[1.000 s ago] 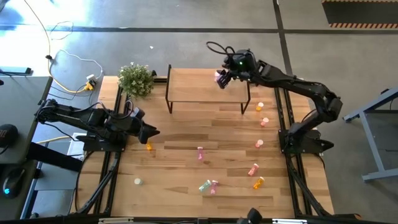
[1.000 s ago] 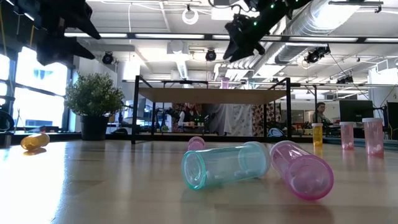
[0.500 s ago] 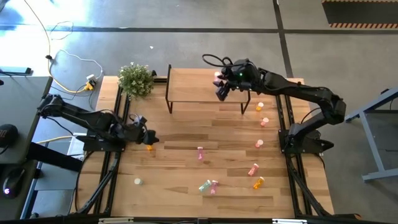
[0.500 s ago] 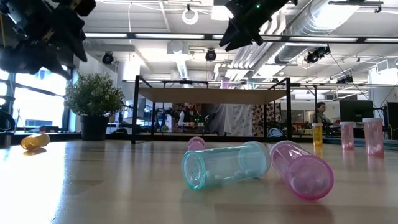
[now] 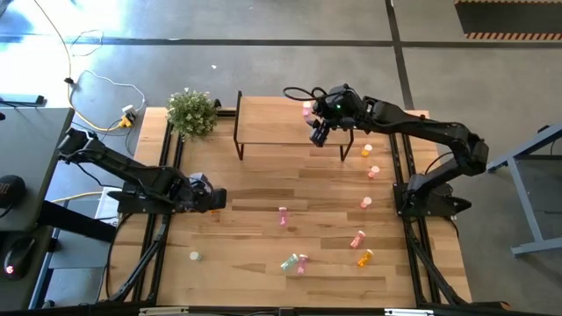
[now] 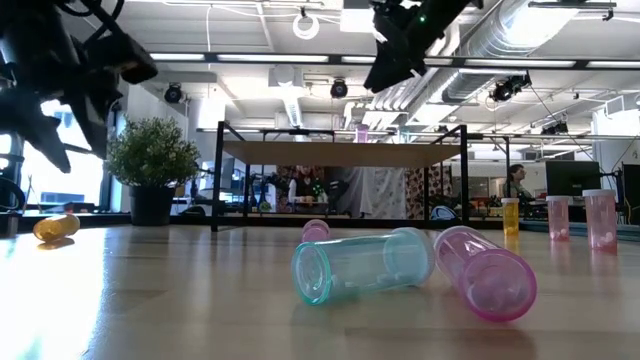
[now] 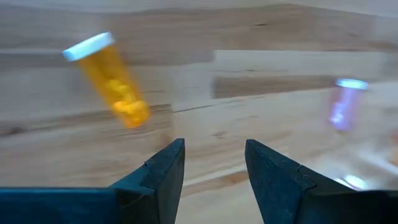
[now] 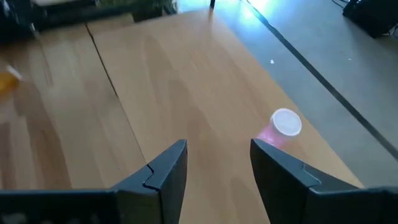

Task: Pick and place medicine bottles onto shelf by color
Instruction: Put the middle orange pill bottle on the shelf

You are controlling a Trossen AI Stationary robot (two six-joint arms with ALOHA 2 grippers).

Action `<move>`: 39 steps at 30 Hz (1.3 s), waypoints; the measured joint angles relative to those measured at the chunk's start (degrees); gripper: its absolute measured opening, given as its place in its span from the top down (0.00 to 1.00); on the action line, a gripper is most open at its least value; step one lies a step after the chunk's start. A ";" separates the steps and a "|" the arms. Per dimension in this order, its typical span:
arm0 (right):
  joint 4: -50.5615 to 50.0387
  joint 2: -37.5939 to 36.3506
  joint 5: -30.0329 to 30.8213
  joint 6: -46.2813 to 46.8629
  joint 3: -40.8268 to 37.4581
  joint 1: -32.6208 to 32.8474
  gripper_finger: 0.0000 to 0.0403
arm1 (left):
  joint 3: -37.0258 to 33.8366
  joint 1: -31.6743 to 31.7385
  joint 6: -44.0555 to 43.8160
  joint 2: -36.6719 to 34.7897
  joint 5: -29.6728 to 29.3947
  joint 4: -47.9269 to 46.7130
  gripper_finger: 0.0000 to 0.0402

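Note:
My left gripper (image 5: 217, 201) (image 7: 214, 163) is open and empty, low over the table beside an orange bottle (image 7: 109, 78) that lies on its side; the bottle also shows in the low view (image 6: 55, 227). My right gripper (image 5: 317, 133) (image 8: 217, 167) is open and empty above the shelf (image 5: 272, 121). A pink bottle (image 5: 306, 109) (image 8: 281, 127) stands upright on the shelf's far right part, just beyond the right gripper. Several more bottles stand or lie on the tabletop, among them a green one (image 6: 360, 265) and a pink one (image 6: 487, 272) lying side by side.
A potted plant (image 5: 192, 111) stands at the shelf's left. Bottles stand along the table's right side (image 5: 367, 151) (image 5: 366, 202), one pink lies mid-table (image 5: 283, 215), and one small bottle is near the left front (image 5: 194, 256). Bare wood lies between them.
My left gripper has tipped downward and gone down toward the orange bottle on the table. My right gripper has drawn back from the pink bottle toward the table's near edge; the bottle stays upright on the shelf.

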 joint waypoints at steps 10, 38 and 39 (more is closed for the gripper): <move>-2.58 0.02 0.64 -2.05 0.00 -1.61 0.58 | 0.00 0.00 -11.10 1.95 0.16 -6.82 0.68; -2.52 0.04 0.59 -2.66 0.00 -3.41 0.58 | 0.02 0.24 -20.02 11.55 0.45 -7.14 0.52; -2.52 0.04 0.59 -2.66 0.00 -3.41 0.58 | 0.02 0.24 -20.05 12.19 0.44 -6.42 0.52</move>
